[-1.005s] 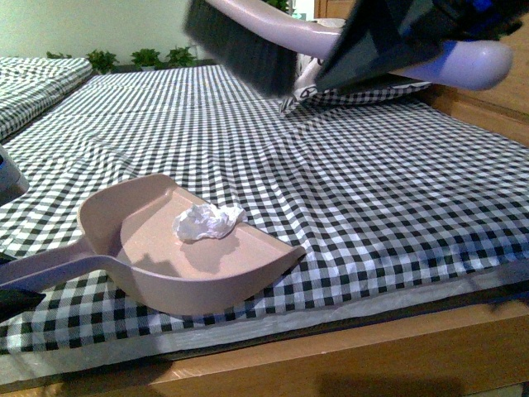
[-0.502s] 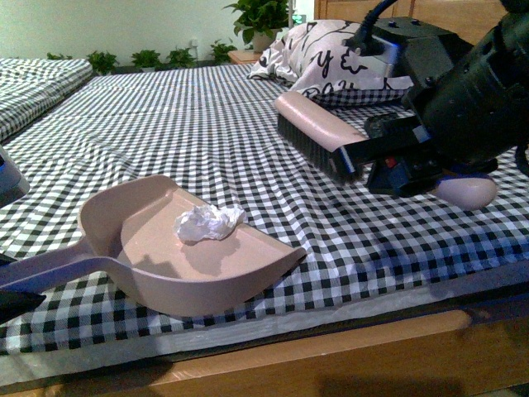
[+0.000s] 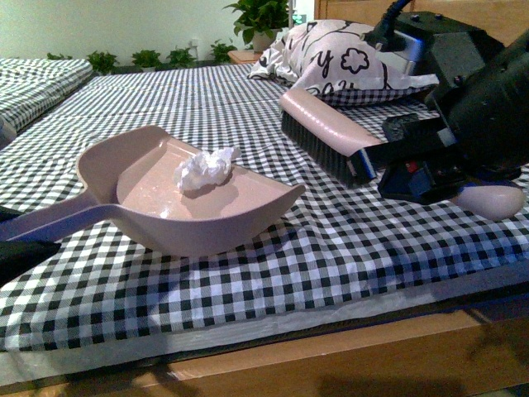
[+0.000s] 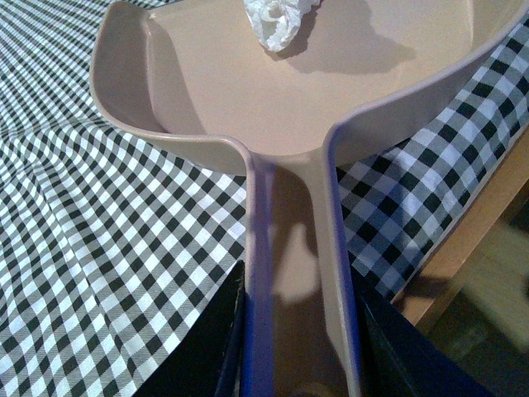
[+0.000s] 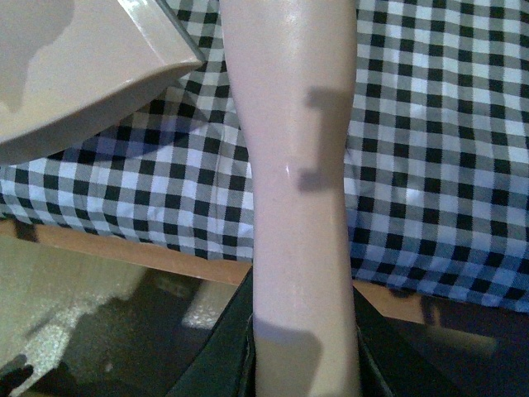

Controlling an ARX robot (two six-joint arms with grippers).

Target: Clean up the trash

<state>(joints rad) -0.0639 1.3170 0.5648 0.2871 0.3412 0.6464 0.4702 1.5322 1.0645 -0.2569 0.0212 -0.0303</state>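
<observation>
The pinkish dustpan (image 3: 207, 236) hangs a little above the checked bedcover, its mouth tipped upward. A small crumpled white wad, the trash (image 3: 204, 168), lies inside it near the far rim. My left gripper (image 3: 10, 252) is shut on the dustpan's handle at the left edge. In the left wrist view the gripper (image 4: 297, 331) clamps the handle, with the pan (image 4: 198, 99) and trash (image 4: 277, 21) beyond. My right gripper (image 3: 430, 165) is shut on the brush (image 3: 326, 136), whose bristles point down over the bed right of the pan. The right wrist view shows the gripper (image 5: 304, 331) on the brush handle (image 5: 302, 165).
A black-and-white printed pillow (image 3: 339, 58) lies at the back right, with potted plants (image 3: 260, 16) behind it. The wooden bed frame (image 3: 331, 356) runs along the front edge. A second checked bed (image 3: 41, 78) stands at the left. The floor (image 5: 83, 314) shows below the bed edge.
The dustpan has risen off the bedcover and tipped back, carrying the trash with it. The brush swung down from high up, then shifted slightly right.
</observation>
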